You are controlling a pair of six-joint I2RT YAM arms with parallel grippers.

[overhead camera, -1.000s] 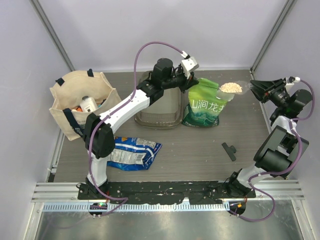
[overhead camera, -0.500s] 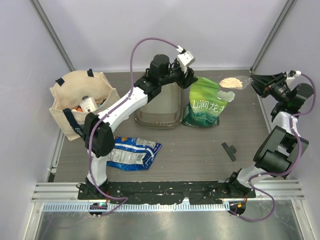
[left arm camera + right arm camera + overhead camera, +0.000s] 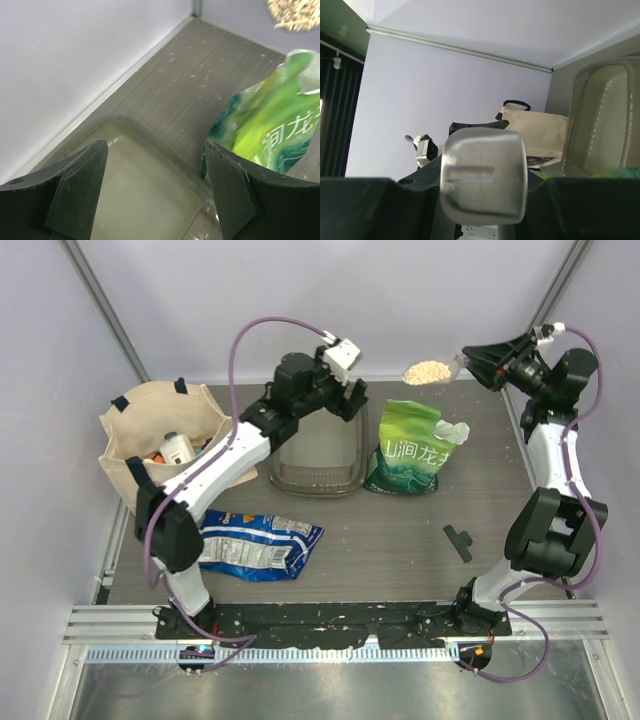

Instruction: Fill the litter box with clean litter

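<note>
My right gripper point(image 3: 470, 356) gripped a clear plastic scoop point(image 3: 482, 175) of tan sandy litter point(image 3: 428, 372), beyond the nearly bare smoky plastic litter box point(image 3: 318, 458); my left gripper point(image 3: 352, 402) gaped above it.

The left arm point(image 3: 215, 465) and the right arm point(image 3: 550, 450) are wearing white shells between black joints. A purple cable point(image 3: 240, 340) is looping along each one. The left gripper point(image 3: 155, 190) and the right gripper point(image 3: 480, 355) are showing matte black, wedge-shaped fingers, lightly speckled.

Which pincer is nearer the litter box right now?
Left. The left pincer hangs open over the litter box's far right corner; the right pincer is up beyond the green bag, holding a scoop of clean litter.
</note>
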